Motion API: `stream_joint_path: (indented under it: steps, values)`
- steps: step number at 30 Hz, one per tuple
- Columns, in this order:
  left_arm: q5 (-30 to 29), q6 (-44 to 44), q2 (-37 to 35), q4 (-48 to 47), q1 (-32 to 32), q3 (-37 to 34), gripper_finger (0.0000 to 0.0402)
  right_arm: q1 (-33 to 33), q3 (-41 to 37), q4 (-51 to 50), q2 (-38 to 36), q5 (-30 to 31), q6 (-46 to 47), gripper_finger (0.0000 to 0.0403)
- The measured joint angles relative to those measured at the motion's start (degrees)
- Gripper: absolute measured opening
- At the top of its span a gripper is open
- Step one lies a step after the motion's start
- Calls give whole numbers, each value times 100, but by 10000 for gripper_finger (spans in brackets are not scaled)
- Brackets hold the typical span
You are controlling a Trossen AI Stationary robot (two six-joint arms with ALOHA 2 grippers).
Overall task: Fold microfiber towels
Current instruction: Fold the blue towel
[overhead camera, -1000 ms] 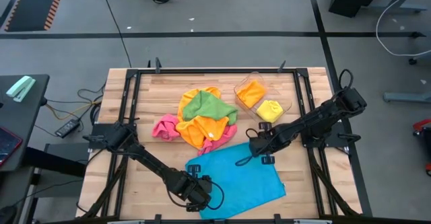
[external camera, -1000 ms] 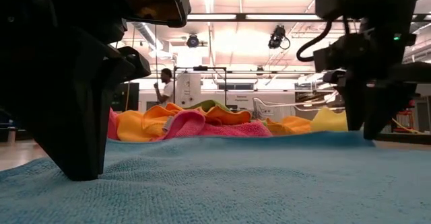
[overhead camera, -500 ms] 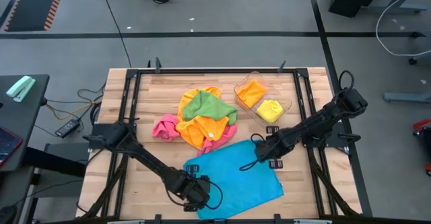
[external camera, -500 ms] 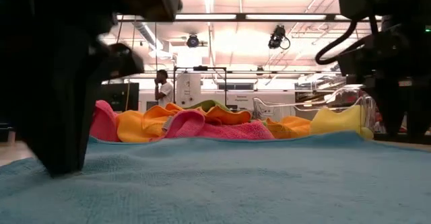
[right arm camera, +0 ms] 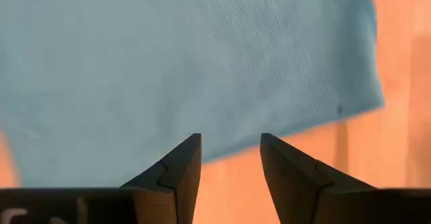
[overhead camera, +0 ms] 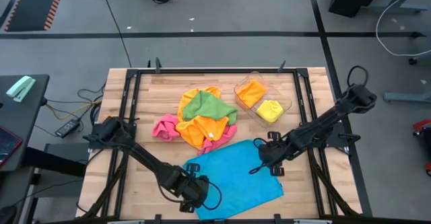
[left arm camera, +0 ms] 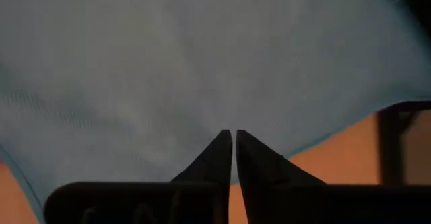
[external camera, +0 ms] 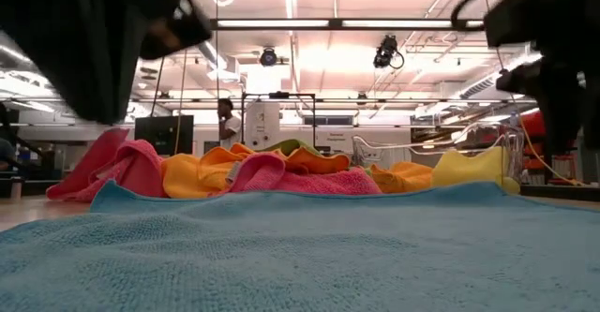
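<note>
Seen from above, your wooden tabletop (overhead camera: 145,99) filled the middle of the frame. A blue towel (overhead camera: 232,173) lay spread flat at the lower centre. Just above it, a crumpled heap of towels (overhead camera: 199,120) showed orange, green, yellow and pink. In the upper right of the tabletop, a clear plastic tray (overhead camera: 261,97) held one orange and one yellow cloth.

Your left claw (overhead camera: 192,192) sat at the lower left edge of the blue towel. In the left wrist view its fingers (left arm camera: 219,158) stood almost together with only a thin slit between them, above the blue cloth and holding nothing.

Your right claw (overhead camera: 264,163) was at the towel's right edge. In the right wrist view its fingers (right arm camera: 180,163) stood clearly apart, empty, over the towel's border and bare wood.

In the low view, the blue towel (external camera: 300,256) filled the foreground, the coloured heap (external camera: 253,170) lay behind it, and a person (external camera: 226,122) stood far back in the room.
</note>
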Motion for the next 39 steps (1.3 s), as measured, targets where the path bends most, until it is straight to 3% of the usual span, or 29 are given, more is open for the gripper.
stream_joint_path:
  steps: [6,13,15,22,28,39]
  values:
    - [133,475,-65,527,-397,9,70,320,0,552,-446,304,428,161]
    - [65,490,-65,-237,-533,11,105,469,0,1156,-414,549,1000,161]
    - [24,880,-48,-238,-560,11,109,467,0,1408,-352,602,1016,161]
    - [-142,2386,67,-143,-606,-237,110,484,0,1759,-236,633,1203,161]
    - [-411,2911,200,34,-568,-310,102,502,0,1784,-254,652,1307,161]
    - [-394,3478,540,184,-560,-308,99,502,0,1798,-254,653,1344,161]
